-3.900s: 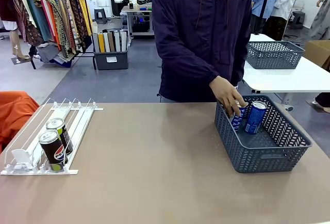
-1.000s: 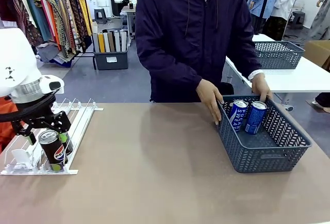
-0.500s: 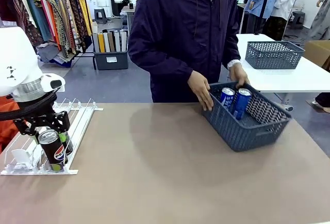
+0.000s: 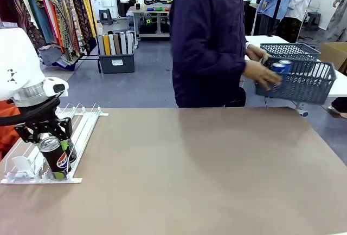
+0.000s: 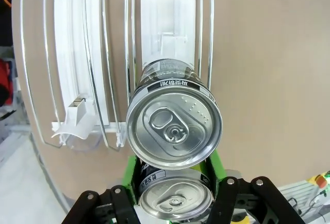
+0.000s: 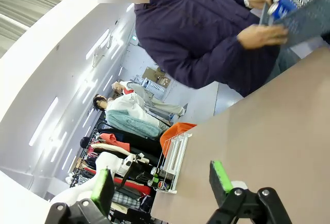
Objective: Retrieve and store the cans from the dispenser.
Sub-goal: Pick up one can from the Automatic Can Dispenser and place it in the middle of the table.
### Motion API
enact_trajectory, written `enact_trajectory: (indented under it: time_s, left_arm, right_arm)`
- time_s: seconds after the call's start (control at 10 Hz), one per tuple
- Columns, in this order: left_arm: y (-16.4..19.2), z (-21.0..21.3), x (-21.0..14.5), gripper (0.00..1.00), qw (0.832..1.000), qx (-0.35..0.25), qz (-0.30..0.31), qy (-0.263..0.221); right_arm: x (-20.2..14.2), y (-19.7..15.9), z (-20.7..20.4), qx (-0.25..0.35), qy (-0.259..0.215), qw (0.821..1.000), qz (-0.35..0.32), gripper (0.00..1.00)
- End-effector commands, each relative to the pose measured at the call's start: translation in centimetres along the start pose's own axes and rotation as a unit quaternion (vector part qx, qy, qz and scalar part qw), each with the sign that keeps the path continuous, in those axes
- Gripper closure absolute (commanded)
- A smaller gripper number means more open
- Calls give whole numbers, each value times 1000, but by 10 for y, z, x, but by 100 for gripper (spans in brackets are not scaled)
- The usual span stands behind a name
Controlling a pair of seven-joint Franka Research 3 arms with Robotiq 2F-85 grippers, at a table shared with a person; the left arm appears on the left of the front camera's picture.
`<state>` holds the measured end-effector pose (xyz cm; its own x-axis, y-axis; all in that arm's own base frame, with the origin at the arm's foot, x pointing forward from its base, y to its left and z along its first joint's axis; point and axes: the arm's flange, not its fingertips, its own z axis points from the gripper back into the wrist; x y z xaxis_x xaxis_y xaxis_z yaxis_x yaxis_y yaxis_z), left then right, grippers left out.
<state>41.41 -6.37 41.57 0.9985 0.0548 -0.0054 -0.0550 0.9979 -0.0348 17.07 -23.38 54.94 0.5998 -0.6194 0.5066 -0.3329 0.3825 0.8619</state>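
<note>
Two black Pepsi cans stand in one lane of the white dispenser at the table's left. My left gripper is over them, its green pads pressed on the sides of the front can, whose silver top sits low between them. The second can stands just behind it, touching it. Beyond the table, a person holds a grey-blue basket with blue-and-white cans in the air. My right gripper is open and holds nothing, tilted up above the table.
The brown table stretches bare from the dispenser to its right edge. A second lattice basket stands on a white table behind the person. The dispenser's other lanes hold no cans.
The person has lifted the basket with the blue cans off the table and turned right with it. My left gripper has come down and closed on the front can.
</note>
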Motion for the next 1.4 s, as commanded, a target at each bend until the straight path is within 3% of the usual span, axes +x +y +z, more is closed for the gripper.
enact_trajectory:
  time_s: [0.0,0.2,0.5,0.7,0.9,1.1,1.3]
  left_arm:
    - [-2,3,0,100,1000,-3,13,8]
    - [-1,23,-5,100,999,-15,28,-5]
    - [7,98,-25,100,997,-25,41,-67]
    - [6,149,-44,100,997,-59,43,-29]
    - [10,184,-62,100,998,-62,22,-23]
    - [18,202,-63,100,995,-94,21,-35]
    - [25,190,-58,100,992,-124,7,-35]
  right_arm:
    - [3,2,-3,13,-10,1000,12,0]
    - [3,2,-3,13,-10,1000,12,0]
    - [3,2,-3,13,-10,1000,12,0]
    - [3,2,-3,13,-10,1000,12,0]
    - [3,2,-3,13,-10,1000,12,0]
    - [3,2,-3,13,-10,1000,12,0]
    - [3,2,-3,13,-10,1000,12,0]
